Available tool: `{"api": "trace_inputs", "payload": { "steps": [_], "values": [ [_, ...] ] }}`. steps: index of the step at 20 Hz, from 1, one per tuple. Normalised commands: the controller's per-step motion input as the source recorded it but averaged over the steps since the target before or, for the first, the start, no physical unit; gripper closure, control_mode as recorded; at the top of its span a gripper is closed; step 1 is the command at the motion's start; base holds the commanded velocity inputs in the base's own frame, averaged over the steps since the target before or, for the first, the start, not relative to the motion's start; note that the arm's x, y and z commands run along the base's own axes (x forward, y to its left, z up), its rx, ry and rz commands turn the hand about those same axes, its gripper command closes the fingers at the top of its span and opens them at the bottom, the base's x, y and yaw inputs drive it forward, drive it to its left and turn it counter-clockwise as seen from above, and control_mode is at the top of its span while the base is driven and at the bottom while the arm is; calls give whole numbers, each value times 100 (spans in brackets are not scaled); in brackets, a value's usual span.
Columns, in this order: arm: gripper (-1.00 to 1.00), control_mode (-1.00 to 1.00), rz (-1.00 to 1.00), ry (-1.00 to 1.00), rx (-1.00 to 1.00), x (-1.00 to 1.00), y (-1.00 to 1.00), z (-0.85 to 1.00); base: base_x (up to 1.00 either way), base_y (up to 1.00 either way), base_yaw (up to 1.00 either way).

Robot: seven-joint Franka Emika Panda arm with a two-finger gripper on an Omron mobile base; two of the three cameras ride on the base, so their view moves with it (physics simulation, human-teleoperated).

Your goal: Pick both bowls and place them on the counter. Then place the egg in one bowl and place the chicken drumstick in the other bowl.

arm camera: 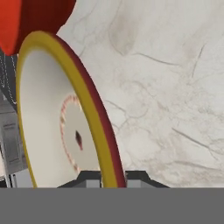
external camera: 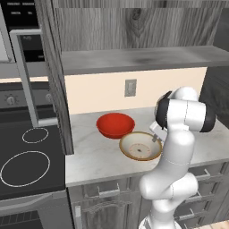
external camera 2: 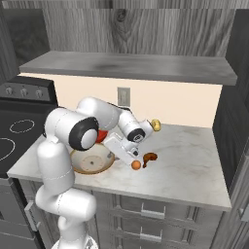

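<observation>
The end effector is clamped on the beige bowl's rim; the red bowl sits at eleven o'clock on the worktop.

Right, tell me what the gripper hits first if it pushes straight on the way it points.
The gripper, jaws shut on the brownish rim of the beige shallow bowl, points along that rim; beyond it probably the pale marbled counter, though depth is unclear.

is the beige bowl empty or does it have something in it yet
Empty. The beige bowl shows only its bare cream inside; the egg and the chicken drumstick lie on the counter beside it.
</observation>
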Motion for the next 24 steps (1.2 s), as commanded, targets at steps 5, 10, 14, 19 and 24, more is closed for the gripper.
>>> {"api": "trace_inputs", "payload": {
  "steps": [5,10,14,19,24],
  "values": [
    [-100,-100,-2,0,-1,-1,0,-2,0,0,0],
    [-100,-100,-3,0,-1,-2,0,0,0,0,0],
    [-100,-100,-2,0,0,-1,0,5,0,0,0],
    [-100,-100,-4,0,0,0,0,22,0,0,0],
    [-100,-100,0,0,0,0,-2,32,0,0,0]
  ]
}}
